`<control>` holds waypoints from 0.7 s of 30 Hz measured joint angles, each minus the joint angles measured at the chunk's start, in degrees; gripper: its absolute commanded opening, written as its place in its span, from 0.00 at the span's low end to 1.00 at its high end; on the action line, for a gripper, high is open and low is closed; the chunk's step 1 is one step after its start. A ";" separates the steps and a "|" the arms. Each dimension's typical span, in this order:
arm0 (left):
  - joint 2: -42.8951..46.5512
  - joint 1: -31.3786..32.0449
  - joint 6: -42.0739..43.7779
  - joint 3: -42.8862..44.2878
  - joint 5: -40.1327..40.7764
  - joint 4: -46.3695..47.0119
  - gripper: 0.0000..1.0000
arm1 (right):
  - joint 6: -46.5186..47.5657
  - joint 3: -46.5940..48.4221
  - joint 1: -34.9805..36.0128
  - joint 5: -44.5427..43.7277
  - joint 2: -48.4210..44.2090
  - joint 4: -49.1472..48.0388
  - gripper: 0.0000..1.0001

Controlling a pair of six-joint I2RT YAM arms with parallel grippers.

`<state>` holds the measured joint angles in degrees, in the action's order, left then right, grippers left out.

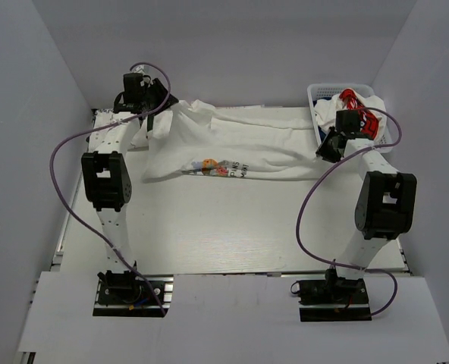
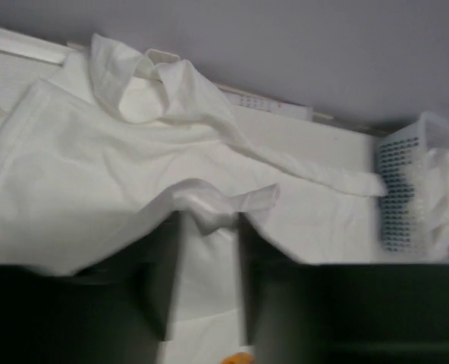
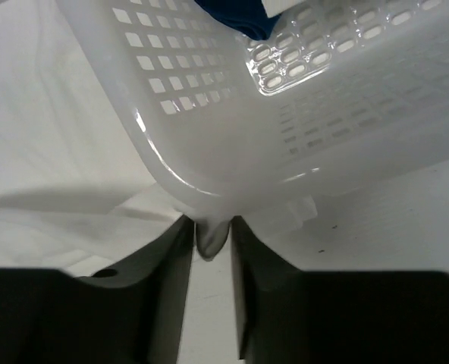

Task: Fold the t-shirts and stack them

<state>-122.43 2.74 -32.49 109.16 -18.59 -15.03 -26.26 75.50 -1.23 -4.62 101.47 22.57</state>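
Left wrist view: the left gripper point(image 2: 209, 227) fingers point(image 2: 160, 288) are dark and blurred. An orange patch point(image 2: 238, 357) is cut off by the bottom edge. The basket point(image 2: 403, 189) is blurred and cropped at the right edge.

Right wrist view: the basket is cropped at the top and right. The dark blue cloth point(image 3: 236, 19) is cut off by the top edge. The fold point(image 3: 211, 241) at the right gripper point(image 3: 211, 227) is blurred.

For either gripper, white cloth can be seen between the parted fingers.

Top view: both sets of fingertips are concealed by their housings. The print point(image 1: 218, 168) on the white t-shirt point(image 1: 240, 140) is too small to read.

light: bright, even | shadows: soft | blur: left claw point(image 2: 209, 220) (near, dark)
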 measured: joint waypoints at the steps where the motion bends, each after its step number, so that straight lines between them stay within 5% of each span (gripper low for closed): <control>1: -2.36 0.00 0.61 2.54 0.00 -0.24 0.80 | 0.24 0.50 0.11 0.00 0.26 0.33 0.40; 3: -8.44 -0.04 1.42 10.05 -0.28 -2.10 1.00 | 0.72 1.25 0.37 0.07 0.42 0.63 0.54; 5: -13.49 -0.20 2.03 15.52 -0.46 -4.39 1.00 | 1.31 1.60 0.94 -0.11 0.20 0.57 0.67; 7: -14.16 -0.33 2.49 15.32 -0.68 -5.11 1.00 | 1.73 1.51 1.68 -0.35 -0.33 0.74 0.69; 15: 2.19 0.07 5.35 -10.67 1.49 -4.26 1.00 | 3.21 -5.11 7.23 -0.70 -9.40 -0.46 0.76; 21: 17.92 0.96 5.49 -28.04 1.62 -1.03 1.00 | 3.58 -6.14 10.29 0.59 -5.03 -2.16 0.77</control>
<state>-104.51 3.70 -27.00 81.12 -16.97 -16.05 -22.68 69.36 9.06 -4.03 96.44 20.40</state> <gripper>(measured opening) 0.997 0.772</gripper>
